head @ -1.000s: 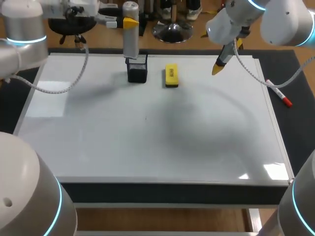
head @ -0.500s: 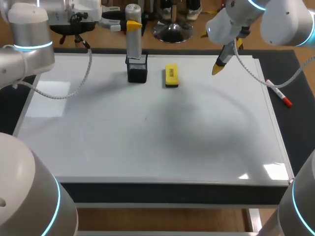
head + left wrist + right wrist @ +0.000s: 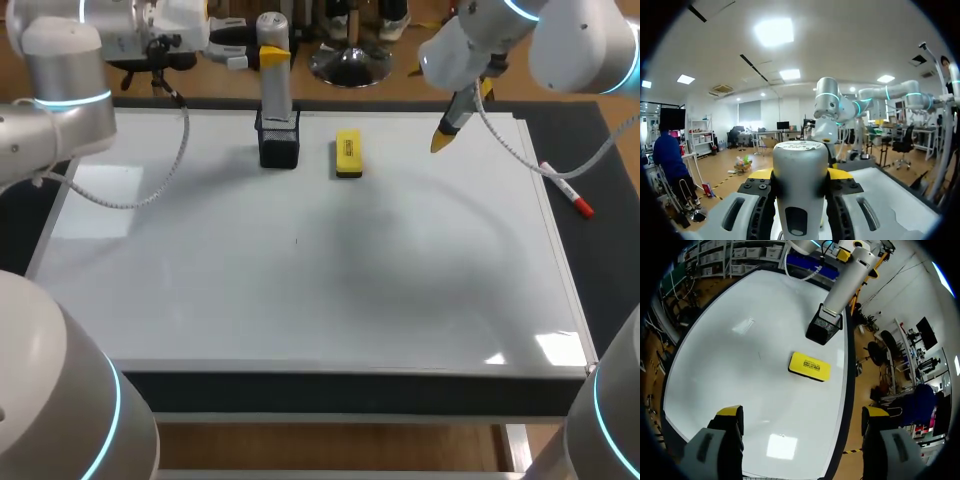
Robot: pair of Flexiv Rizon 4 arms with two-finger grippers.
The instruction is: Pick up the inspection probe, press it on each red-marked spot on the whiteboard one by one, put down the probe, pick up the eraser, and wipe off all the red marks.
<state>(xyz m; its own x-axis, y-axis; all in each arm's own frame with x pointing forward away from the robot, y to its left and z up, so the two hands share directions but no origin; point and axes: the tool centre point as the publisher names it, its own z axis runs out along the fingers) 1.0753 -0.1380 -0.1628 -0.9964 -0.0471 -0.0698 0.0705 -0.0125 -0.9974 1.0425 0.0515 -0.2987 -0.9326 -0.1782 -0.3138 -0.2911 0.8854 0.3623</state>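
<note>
The left gripper (image 3: 800, 175) is clamped on the smooth silver-grey cylindrical inspection probe (image 3: 274, 92), yellow tips pressed to the barrel from both sides just below its rounded cap. The probe stands upright with its lower end inside the small square black wire-mesh holder (image 3: 279, 145) at the far edge of the glossy white whiteboard (image 3: 300, 300). By my reading the step in hand is a probe step at the holder, either drawing it out or seating it back, and these views do not settle which. No red mark shows on the board (only a tiny dark speck near the middle, too small to name), which leans me towards the probe being put down. If so, the next move calls for releasing the barrel, lifting straight up clear of the mesh rim, then going for the flat yellow rectangular block eraser (image 3: 348, 153), which lies just beside the holder on its right. The right gripper (image 3: 802, 415) hangs above the board's far right part, fingers spread wide and holding nothing. The metal barrel looks hard and slick, and the light mesh could tip if dragged sideways. A white marker pen with a red cap (image 3: 571, 196) lies on the dark mat past the board's right edge.
</note>
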